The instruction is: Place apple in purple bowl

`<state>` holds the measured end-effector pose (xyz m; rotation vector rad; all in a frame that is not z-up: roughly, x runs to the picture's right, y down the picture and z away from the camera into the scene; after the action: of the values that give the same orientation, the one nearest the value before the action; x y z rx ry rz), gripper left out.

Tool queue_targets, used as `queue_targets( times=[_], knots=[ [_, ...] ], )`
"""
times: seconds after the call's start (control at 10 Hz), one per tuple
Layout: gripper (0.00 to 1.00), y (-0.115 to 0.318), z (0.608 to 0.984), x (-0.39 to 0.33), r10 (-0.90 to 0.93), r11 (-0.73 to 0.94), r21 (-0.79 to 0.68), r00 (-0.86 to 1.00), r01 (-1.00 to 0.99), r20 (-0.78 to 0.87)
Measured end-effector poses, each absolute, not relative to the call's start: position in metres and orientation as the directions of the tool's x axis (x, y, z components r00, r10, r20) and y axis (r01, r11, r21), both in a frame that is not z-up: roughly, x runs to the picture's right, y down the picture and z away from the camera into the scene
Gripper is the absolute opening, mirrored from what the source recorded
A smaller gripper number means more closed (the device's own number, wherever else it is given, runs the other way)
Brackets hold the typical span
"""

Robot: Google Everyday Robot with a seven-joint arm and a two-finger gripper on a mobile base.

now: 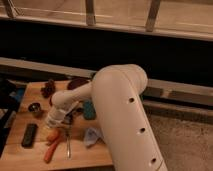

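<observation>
My jaws hang at the lower left of the frame, pointing down at the table, and I cannot tell how far apart they stand or whether they have hold of anything. My gripper (53,127) is a pale, stubby shape at the end of my arm (120,115), whose big white upper part fills the middle and lower right of the frame and hides the right side of the table (20,161). The apple (52,135) sits directly under the gripper, a small yellow-orange round on the wood, so close to the tip that I cannot tell if the two touch. The bowl (77,83) lies at the far edge of the table, up and to the right of the apple and well apart from it, dark purple, partly covered by my arm. Just below the apple, toward the lower edge of the frame, lies a long orange stick (50,151), tilted, and beside it on the right a thin metal utensil (68,146) lies lengthwise. Left of the apple is a flat black bar (29,135). Above that, near the left side of the table, stands a small metal cup (35,108). A dark lumpy cluster (48,88) rests near the far edge, left of the bowl. A teal block (89,110) shows against my arm, right of the gripper, and a crumpled pale blue cloth (92,136) lies below it. Dark railing bars cross the top of the frame.
</observation>
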<state>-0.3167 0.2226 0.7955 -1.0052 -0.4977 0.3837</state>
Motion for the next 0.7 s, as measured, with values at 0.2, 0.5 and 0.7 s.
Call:
queue_targets(
  times=[0.2,0.5,0.7],
  knots=[
    [0.19,0.219,0.794,-0.317,0.519,0.495,-0.865,0.826,-0.08,0.22],
    [0.0,0.199,0.782,-0.311,0.515,0.52,-0.848,0.829,-0.101,0.217],
    [0.0,0.171,0.764,-0.307,0.495,0.56,-0.82,0.843,-0.122,0.213]
  ],
)
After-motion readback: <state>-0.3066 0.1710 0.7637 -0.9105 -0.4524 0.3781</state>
